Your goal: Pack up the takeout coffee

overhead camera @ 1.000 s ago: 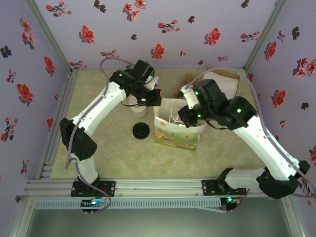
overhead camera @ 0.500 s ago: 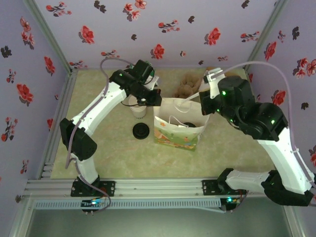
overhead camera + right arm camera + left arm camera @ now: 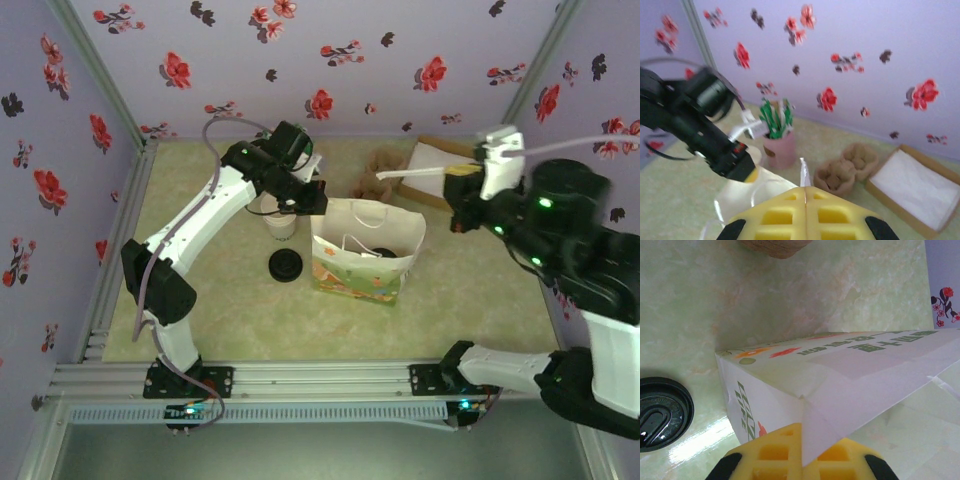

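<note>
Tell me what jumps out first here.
The printed paper bag stands open mid-table, its rim pinched by the left pincer. The right pincer, shut, hangs high at the right, facing the flowered wall. A black lid lies loose on the table left of the bag, near a cream cup.

My left jaws are pinched on the rim of the paper bag (image 3: 850, 370), and its wall stretches ahead and to their right. To their left the black lid (image 3: 660, 412) lies on open desk (image 3: 790, 295). My right jaws hang closed on a thin white stick in free air. Below and ahead sit the pulp carrier (image 3: 845, 172), the white-lined tray (image 3: 910, 192) to the right, and the pink cup (image 3: 781, 150) and my left arm (image 3: 690, 117) to the left.
</note>
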Action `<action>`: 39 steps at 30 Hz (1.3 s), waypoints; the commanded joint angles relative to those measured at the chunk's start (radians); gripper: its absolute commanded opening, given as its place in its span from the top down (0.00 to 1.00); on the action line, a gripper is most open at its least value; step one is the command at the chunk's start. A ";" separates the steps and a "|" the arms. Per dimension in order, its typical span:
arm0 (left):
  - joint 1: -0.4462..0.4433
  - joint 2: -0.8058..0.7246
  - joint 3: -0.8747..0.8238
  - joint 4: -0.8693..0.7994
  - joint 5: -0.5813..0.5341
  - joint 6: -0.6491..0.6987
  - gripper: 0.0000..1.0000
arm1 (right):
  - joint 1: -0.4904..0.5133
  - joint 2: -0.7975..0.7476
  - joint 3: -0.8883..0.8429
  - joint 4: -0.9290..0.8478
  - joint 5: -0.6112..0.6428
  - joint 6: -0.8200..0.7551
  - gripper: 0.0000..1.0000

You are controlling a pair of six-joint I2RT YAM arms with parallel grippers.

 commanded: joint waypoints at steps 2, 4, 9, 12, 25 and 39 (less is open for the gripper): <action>-0.006 0.020 -0.003 -0.013 0.000 0.011 1.00 | 0.002 -0.031 0.013 0.059 -0.186 0.015 1.00; -0.007 0.020 0.000 -0.016 0.000 0.013 1.00 | 0.003 -0.022 -0.005 0.052 -0.259 0.028 1.00; -0.007 0.016 -0.001 -0.016 0.000 0.015 1.00 | 0.003 0.046 -0.056 -0.035 -0.366 0.020 1.00; -0.007 0.013 -0.003 -0.016 -0.001 0.015 1.00 | 0.006 0.086 -0.107 -0.064 -0.339 0.010 1.00; -0.007 0.014 -0.001 -0.013 -0.001 0.015 1.00 | 0.123 0.306 -0.134 -0.164 -0.031 -0.055 0.54; -0.007 0.004 -0.006 -0.009 0.003 0.010 1.00 | -0.514 0.347 -0.193 -0.016 -0.027 0.217 0.31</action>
